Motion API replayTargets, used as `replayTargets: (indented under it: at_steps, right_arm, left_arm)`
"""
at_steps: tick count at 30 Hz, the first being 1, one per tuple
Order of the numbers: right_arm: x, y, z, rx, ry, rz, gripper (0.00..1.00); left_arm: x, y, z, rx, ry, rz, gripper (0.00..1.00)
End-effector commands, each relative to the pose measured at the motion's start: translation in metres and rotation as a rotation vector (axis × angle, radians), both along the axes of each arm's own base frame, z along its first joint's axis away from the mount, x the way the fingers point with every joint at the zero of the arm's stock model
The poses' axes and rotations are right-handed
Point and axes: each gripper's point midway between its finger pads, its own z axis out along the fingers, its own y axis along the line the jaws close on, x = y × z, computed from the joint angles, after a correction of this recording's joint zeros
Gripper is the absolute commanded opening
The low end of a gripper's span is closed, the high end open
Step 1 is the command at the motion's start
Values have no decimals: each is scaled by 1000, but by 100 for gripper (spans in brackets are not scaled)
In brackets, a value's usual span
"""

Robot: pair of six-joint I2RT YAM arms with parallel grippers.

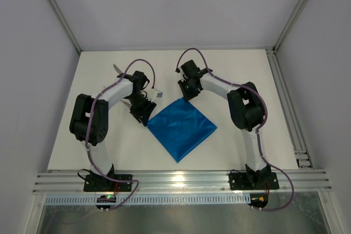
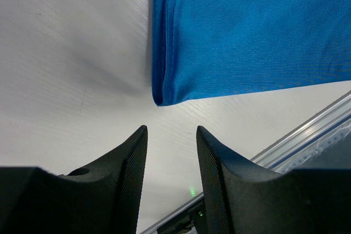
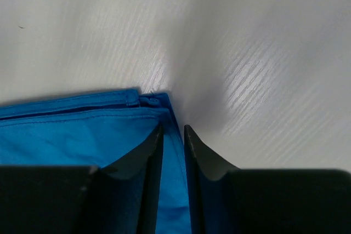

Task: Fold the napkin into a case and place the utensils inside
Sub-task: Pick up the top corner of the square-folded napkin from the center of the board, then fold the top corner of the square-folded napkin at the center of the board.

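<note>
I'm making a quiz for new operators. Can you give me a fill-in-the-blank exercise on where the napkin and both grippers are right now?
1. The napkin lying on the table is coloured ____.
2. The left gripper has its jaws ____, with only bare table between them.
3. The right gripper is at the napkin corner ____ from the arm bases.
Missing words: blue; open; farthest.

The napkin (image 1: 182,126) is blue cloth, finely woven and slightly shiny. The bench (image 1: 247,75) is matt white, faintly streaked. The fingers (image 2: 131,168) of the left end effector (image 2: 171,129) are matt black plastic, finely ribbed inside.
</note>
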Motion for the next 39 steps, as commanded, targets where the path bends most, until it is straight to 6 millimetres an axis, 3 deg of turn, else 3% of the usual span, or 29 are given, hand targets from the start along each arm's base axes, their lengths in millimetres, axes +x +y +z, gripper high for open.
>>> replayTargets:
  at_steps: [1, 7, 13, 18, 27, 31, 32, 33, 35, 37, 38, 39]
  right_arm:
    - [0, 2, 13, 11, -5, 30, 25]
    - [0, 6, 14, 32, -12, 40, 4]
    - [1, 8, 35, 62, -60, 43, 4]
    - [0, 9, 65, 102, -130, 44, 4]
    - [-17, 13, 74, 139, -143, 79, 4]
    - [-37, 23, 74, 155, -148, 147, 4]
    - [-43, 26, 86, 180, -172, 166, 4]
    - [-58, 27, 77, 180, -154, 194, 4]
    - [-71, 37, 97, 238, -214, 239, 4]
    - [-95, 43, 89, 244, -242, 278, 4]
    - [-104, 46, 104, 275, -287, 300, 4]
    - [-129, 49, 88, 269, -264, 340, 4]
  left_arm:
    - [0, 0, 3, -10, 6, -5, 44]
    - [-1, 1, 2, -9, 9, -11, 44]
    - [0, 1, 4, -6, 1, -12, 43]
    - [1, 1, 5, -6, 1, -16, 44]
    - [1, 0, 7, -15, 2, -21, 44]
    - [2, -2, 11, -36, 1, -14, 44]
    - [3, -2, 13, -42, -2, -11, 44]
    - [5, -2, 16, -59, -9, -1, 43]
    - [8, -1, 20, -66, -22, 12, 44]
    - [12, 3, 23, -71, -37, 28, 43]
    - [12, 4, 24, -72, -40, 30, 44]
    - [13, 7, 24, -72, -43, 40, 44]
